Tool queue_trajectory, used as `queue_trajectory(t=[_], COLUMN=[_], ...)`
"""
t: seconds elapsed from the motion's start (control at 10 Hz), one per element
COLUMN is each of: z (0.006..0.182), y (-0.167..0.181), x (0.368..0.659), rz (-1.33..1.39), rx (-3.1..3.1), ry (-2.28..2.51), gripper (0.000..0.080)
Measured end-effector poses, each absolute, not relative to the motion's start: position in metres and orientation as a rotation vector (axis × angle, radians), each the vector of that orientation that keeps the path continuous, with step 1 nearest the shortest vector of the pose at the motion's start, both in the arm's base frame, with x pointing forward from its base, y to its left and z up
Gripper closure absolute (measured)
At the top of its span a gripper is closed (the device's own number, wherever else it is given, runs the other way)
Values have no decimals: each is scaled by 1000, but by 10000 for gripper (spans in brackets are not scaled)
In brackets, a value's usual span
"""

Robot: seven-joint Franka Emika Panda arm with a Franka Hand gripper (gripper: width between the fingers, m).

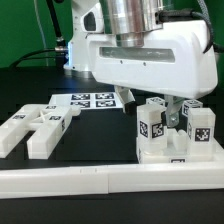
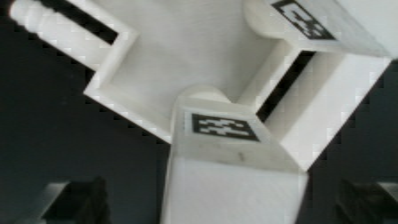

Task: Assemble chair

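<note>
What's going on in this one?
The gripper hangs low over what looks like a partly built chair, which stands against the rail on the exterior view's right. In the wrist view the jaws stand open on either side of a tagged piece and are not gripping it. Other loose parts lie on the table on the exterior view's left, near the marker board.

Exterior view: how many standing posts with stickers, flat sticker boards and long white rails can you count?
Upright chair posts: 4
Marker board: 1
Border rails: 2
Total: 7
</note>
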State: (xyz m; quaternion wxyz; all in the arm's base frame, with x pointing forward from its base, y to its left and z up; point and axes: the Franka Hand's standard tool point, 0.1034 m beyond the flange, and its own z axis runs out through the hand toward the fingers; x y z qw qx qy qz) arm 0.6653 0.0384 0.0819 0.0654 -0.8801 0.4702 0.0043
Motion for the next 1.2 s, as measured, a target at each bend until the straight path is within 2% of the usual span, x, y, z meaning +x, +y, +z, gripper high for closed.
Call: queue_trajectory(t=[0.7,1.2], z=[81,79], y=[38,35], x=[667,667], rz=[-84,-126], rx=[-3001,-3038], ry=[332,-177], gripper=[151,151])
